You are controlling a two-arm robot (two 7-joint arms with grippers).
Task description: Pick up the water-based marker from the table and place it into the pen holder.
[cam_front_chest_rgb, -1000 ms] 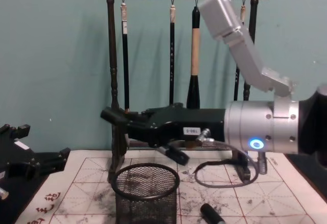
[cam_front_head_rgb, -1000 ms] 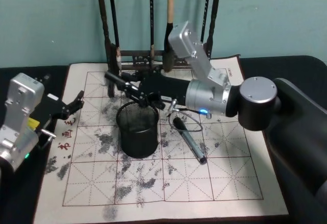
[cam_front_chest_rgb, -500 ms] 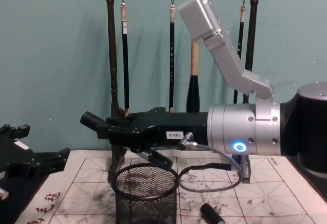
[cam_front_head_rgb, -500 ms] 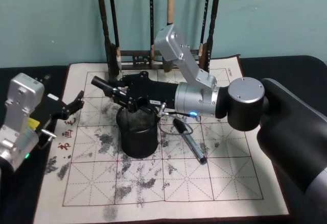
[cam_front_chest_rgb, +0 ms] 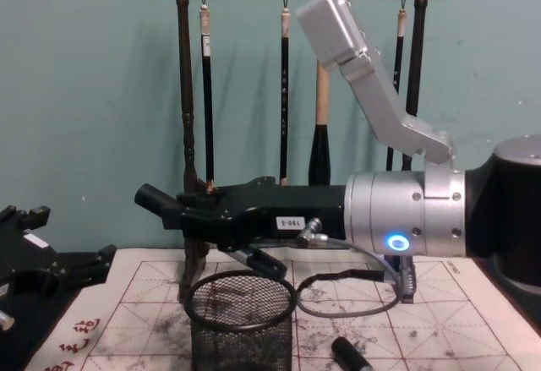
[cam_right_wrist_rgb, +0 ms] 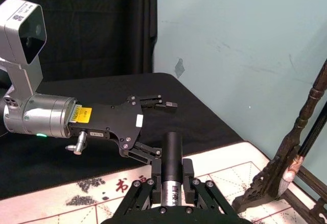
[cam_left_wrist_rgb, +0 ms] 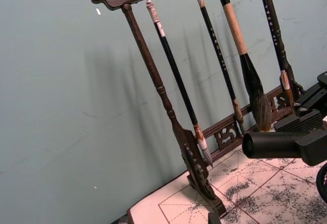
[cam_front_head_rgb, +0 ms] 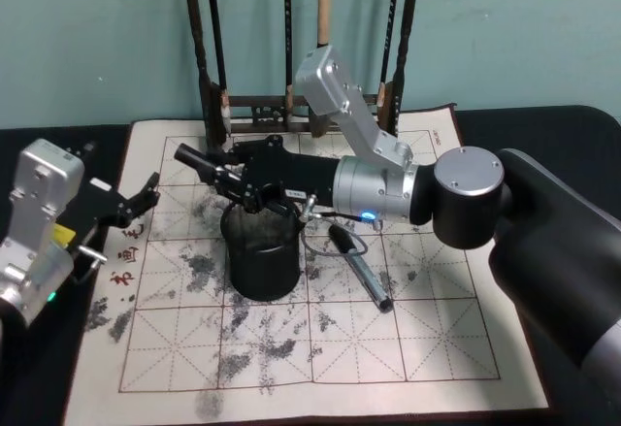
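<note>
My right gripper [cam_front_head_rgb: 233,178] is shut on a black water-based marker [cam_front_head_rgb: 199,163], held aslant with its left end up, just above the rim of the pen holder [cam_front_head_rgb: 260,251]. The marker's free end [cam_front_chest_rgb: 153,199] sticks out past the holder's left side. From the right wrist, the marker [cam_right_wrist_rgb: 172,157] lies clamped between the fingers [cam_right_wrist_rgb: 187,185]. The pen holder [cam_front_chest_rgb: 241,320] is a black mesh cup standing on the calligraphy mat [cam_front_head_rgb: 320,348]. My left gripper [cam_front_head_rgb: 146,196] is parked open at the mat's left edge.
A second dark marker [cam_front_head_rgb: 361,269] lies on the mat to the right of the holder. A tall wooden brush rack [cam_front_chest_rgb: 188,134] with hanging brushes stands right behind the holder. A loose cable [cam_front_head_rgb: 325,242] hangs under my right wrist.
My right arm has carried the marker to the left, so its free end now overhangs the holder's left side. It has hardly moved in the last half second. The left arm is still.
</note>
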